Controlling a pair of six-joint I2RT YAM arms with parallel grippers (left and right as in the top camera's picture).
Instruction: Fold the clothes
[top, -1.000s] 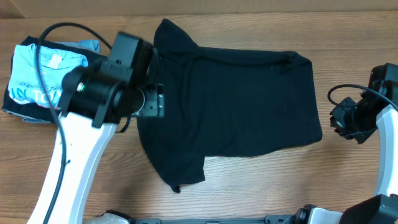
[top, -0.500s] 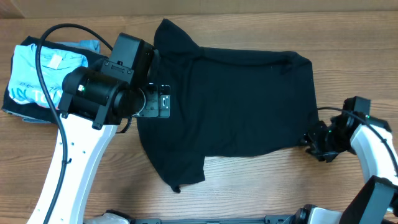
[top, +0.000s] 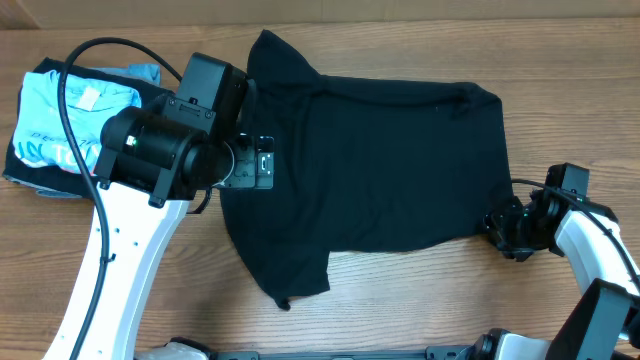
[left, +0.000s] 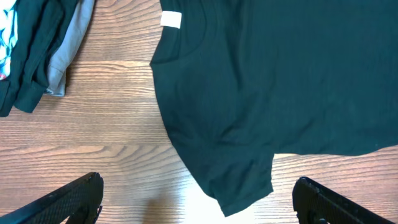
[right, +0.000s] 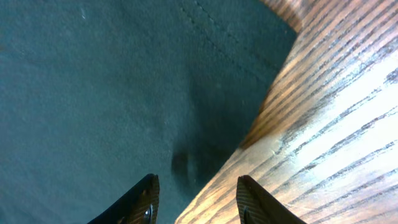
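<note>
Black T-shirt (top: 380, 170) lies spread flat on the wooden worktop (top: 560, 60), mid-table, collar end toward the left arm with its white neck label (left: 170, 20) showing. Left end effector (left: 199, 208) hovers above the collar and the near sleeve, jaws spread wide and grasping nothing. Right end effector (right: 196, 200) sits low at the shirt's near right hem corner, fingers parted with only cloth and wood visible between them, nothing gripped; a folded stack topped by a light blue T-shirt (top: 60, 110) rests at far left, apart from the black one.
</note>
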